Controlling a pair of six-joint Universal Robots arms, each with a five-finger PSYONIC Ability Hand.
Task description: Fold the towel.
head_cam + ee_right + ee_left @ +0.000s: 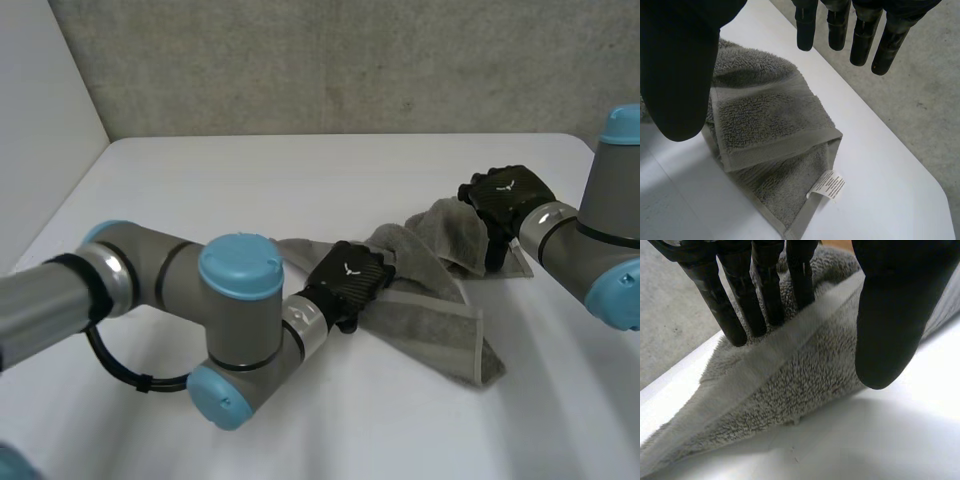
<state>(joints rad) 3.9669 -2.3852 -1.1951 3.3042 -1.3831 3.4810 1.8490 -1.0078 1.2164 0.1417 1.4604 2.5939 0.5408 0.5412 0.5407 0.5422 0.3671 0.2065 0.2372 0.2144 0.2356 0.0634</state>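
Left hand (890, 315): fingers (740, 315) are held straight, tips set on the pale band of the grey towel (805, 385), thumb kept apart (nothing pinched). Right hand (680, 65): fingers (805, 30) are held straight, spread from the thumb, over the towel's folded corner with its white label (829, 186). The towel is laid crumpled on the white table (250, 190), left hand at its middle, right hand at its end.

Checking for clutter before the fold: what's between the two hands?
The grey towel, bunched into a ridge, runs from the left hand to the right hand. The head view shows nothing else on that stretch.
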